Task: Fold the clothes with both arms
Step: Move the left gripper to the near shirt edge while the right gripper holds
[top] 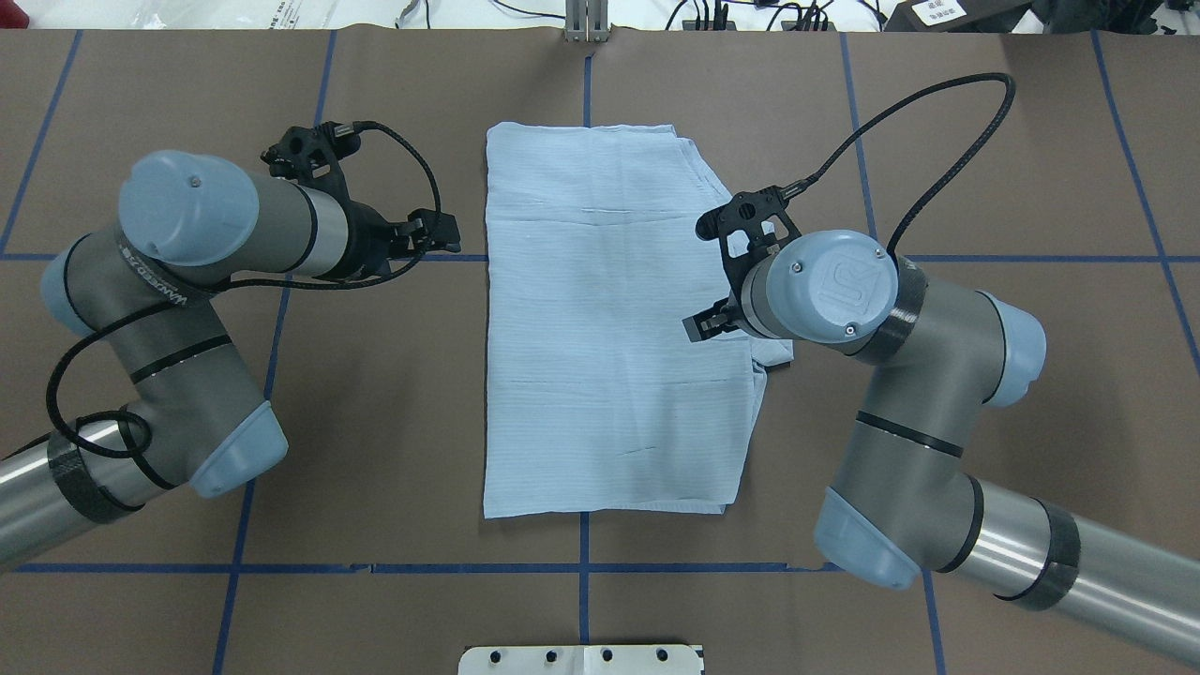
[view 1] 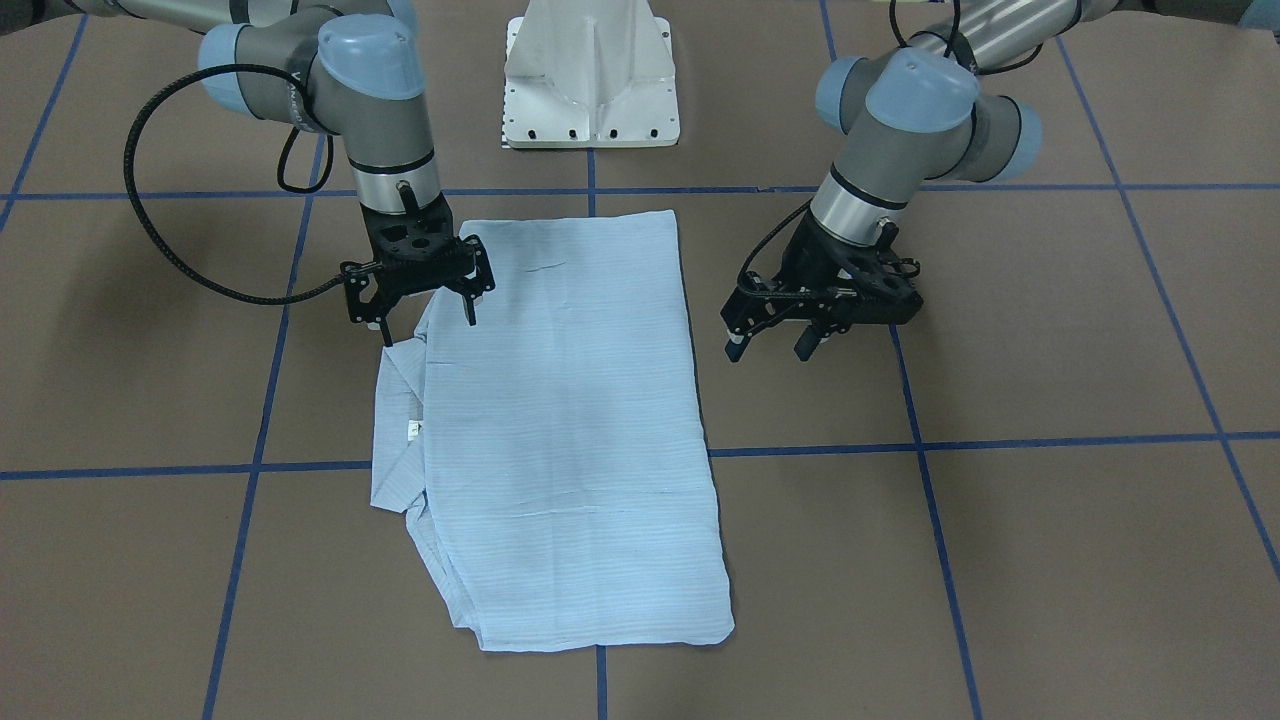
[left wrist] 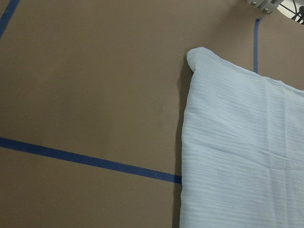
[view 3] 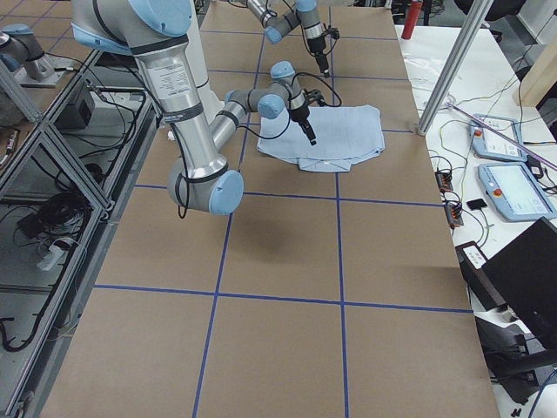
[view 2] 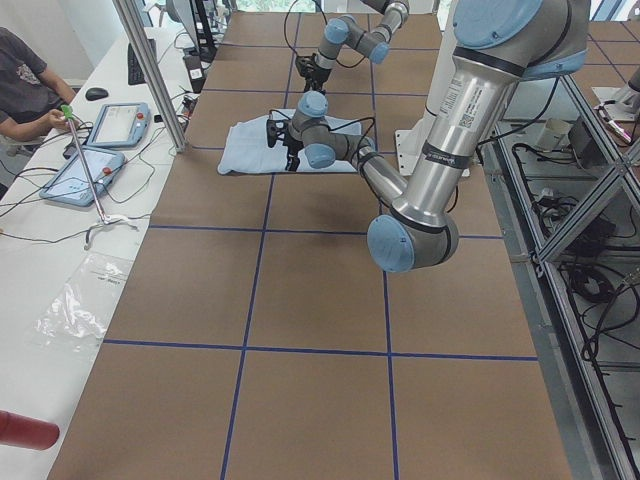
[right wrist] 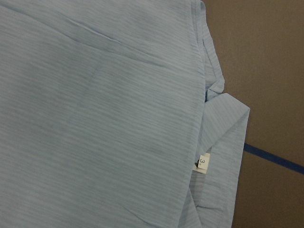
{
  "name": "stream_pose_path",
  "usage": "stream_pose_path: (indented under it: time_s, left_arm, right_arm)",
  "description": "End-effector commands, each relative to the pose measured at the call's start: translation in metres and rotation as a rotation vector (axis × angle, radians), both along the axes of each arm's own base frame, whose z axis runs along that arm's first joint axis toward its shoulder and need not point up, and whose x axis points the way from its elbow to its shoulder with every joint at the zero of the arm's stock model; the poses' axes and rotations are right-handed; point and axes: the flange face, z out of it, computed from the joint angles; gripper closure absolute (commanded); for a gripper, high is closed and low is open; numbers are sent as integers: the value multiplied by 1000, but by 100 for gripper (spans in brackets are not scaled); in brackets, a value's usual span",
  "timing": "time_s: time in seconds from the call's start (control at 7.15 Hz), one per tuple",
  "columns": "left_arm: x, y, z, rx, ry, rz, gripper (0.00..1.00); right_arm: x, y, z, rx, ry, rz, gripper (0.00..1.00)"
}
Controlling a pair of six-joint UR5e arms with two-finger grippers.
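Note:
The light-blue striped shirt lies flat on the brown table, folded into a long rectangle, also in the overhead view. Its collar with a small white tag sticks out on my right arm's side. My right gripper is open and empty, fingers pointing down just above the shirt's edge near the collar. My left gripper is open and empty, hovering over bare table a little beside the shirt's opposite long edge; it also shows in the overhead view.
The white pedestal base stands at the robot's side of the table, close to the shirt's near end. Blue tape lines cross the brown table. Operator desks with tablets run along the far side.

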Motion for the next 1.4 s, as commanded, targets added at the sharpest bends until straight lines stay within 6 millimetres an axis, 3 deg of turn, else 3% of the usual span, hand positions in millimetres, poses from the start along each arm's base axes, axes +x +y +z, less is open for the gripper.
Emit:
stream_pose_path:
  time_s: [0.0, 0.28, 0.42, 0.7, 0.84, 1.12, 1.26]
  left_arm:
    - [38, 45, -21, -79, 45, 47, 0]
    - [61, 97, -47, -163, 5, 69, 0]
    - [79, 135, -55, -170, -42, 88, 0]
    - [119, 192, -38, -199, -107, 128, 1]
    - [124, 193, -27, -203, -130, 127, 2]
    - [127, 197, -24, -205, -138, 134, 6]
    - [131, 197, -21, -208, -146, 135, 13]
  right_arm:
    - [21, 6, -1, -101, -66, -5, 0]
    - [39, 24, 3, -219, -134, 59, 0]
    - [52, 35, 4, -237, -153, 49, 0]
    - [56, 40, 11, -256, -148, 49, 0]
    - [57, 40, 11, -259, -151, 55, 0]
    - [57, 40, 11, -260, -150, 55, 0]
    - [57, 40, 12, -260, -150, 55, 0]
